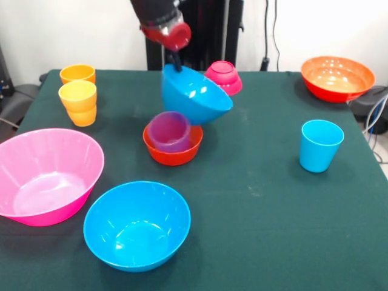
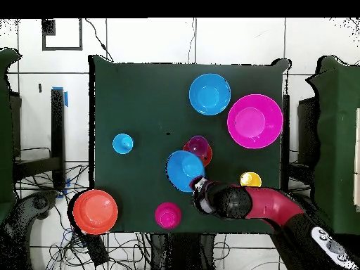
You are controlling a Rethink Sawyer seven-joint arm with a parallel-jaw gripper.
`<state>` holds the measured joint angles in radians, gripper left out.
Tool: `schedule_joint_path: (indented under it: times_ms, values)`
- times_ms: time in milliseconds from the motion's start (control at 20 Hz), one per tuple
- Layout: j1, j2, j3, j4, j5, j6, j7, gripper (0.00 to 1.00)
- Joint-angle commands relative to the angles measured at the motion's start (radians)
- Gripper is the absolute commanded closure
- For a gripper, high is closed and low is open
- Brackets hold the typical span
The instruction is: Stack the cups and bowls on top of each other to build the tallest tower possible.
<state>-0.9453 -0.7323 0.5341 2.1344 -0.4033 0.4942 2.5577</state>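
My gripper [image 1: 174, 62] is shut on the far rim of a medium blue bowl [image 1: 194, 94] and holds it tilted in the air, its opening tipped to the right. Just below and in front, the ribbed purple cup [image 1: 169, 130] stands inside the small orange-red bowl [image 1: 173, 153]. In the overhead view the gripper [image 2: 199, 185] holds the blue bowl [image 2: 185, 170] beside the purple cup [image 2: 199, 149]. The second blue bowl [image 1: 137, 225] and the large pink bowl [image 1: 46, 176] sit near the front left. The light blue cup [image 1: 320, 145] stands alone at the right.
The orange cup [image 1: 77, 74] and the yellow-orange cup [image 1: 78, 97] stand at the far left. The small magenta bowl [image 1: 224, 77] sits behind the held bowl. The wide orange bowl [image 1: 337, 77] is at the far right corner.
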Motion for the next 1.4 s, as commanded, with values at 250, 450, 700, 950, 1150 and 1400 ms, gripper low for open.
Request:
schedule_joint_path:
  times_ms: [250, 450, 700, 950, 1150, 1400]
  values:
    - [-0.160, -0.294, 0.462, 0.143, 0.369, 0.221, -0.151, 1.00]
    - [-0.218, -0.307, 0.554, 0.109, 0.433, 0.328, -0.196, 1.00]
    - [-0.230, -0.240, 0.568, 0.130, 0.415, 0.292, -0.173, 1.00]
    - [-0.196, -0.157, 0.501, 0.043, 0.299, 0.276, -0.221, 1.00]
    - [-0.189, -0.098, 0.485, 0.028, 0.256, 0.225, -0.228, 1.00]
    - [-0.142, -0.003, 0.356, -0.020, 0.069, 0.177, -0.218, 1.00]
